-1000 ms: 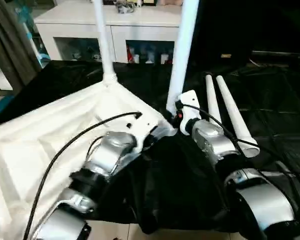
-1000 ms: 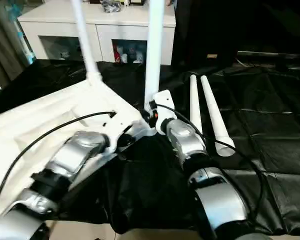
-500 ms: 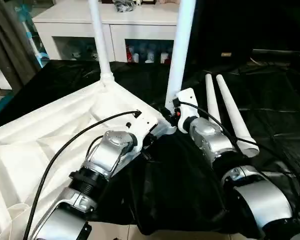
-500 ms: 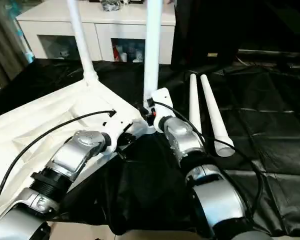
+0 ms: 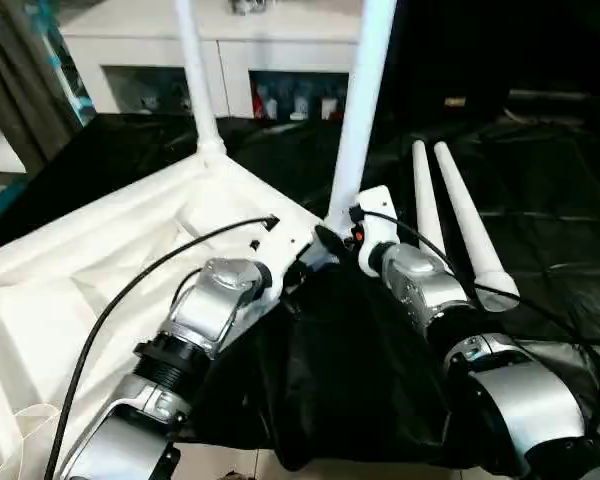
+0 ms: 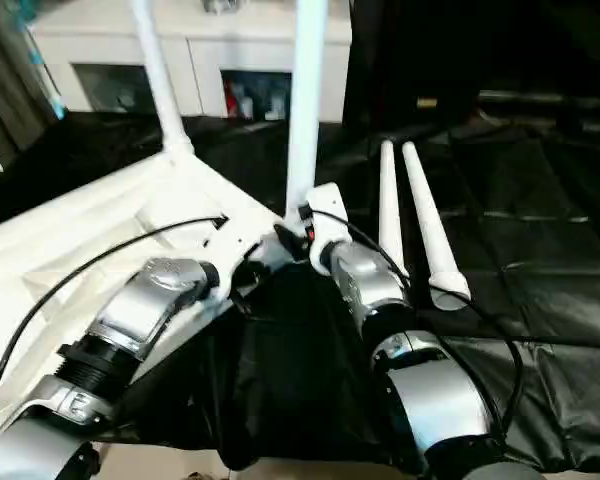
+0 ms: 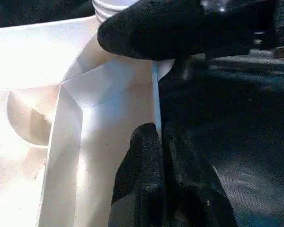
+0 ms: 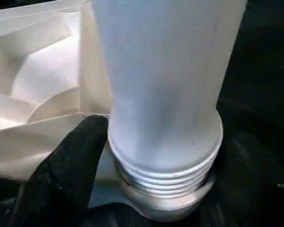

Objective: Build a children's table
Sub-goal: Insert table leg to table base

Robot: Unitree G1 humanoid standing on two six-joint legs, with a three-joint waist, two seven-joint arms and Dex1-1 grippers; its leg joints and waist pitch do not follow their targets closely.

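The white tabletop [image 5: 100, 270] lies upside down on black cloth. Two white legs stand upright in its corner sockets: one at the far corner [image 5: 195, 80], one at the near corner [image 5: 358, 120]. My right gripper [image 5: 338, 235] is open around the near leg's threaded base [image 8: 165, 165]. One of its black fingers [image 8: 61, 175] stands beside the threads, while the other is hidden behind the leg. My left gripper [image 7: 160, 137] is shut on the tabletop's thin rim just beside that corner. Two loose legs [image 5: 423, 205] [image 5: 468, 225] lie side by side on the cloth to the right.
A white cabinet [image 5: 280, 60] with glass fronts stands behind the work. Black cloth [image 5: 550, 200] covers the work table to the right and front. A grey curtain [image 5: 10, 90] hangs at the far left. A black cable [image 5: 130, 300] runs over my left forearm.
My right gripper's fingers have spread away from the near leg's base, and one black finger now shows left of it. The left gripper has kept its grip. The view has tilted down slightly.
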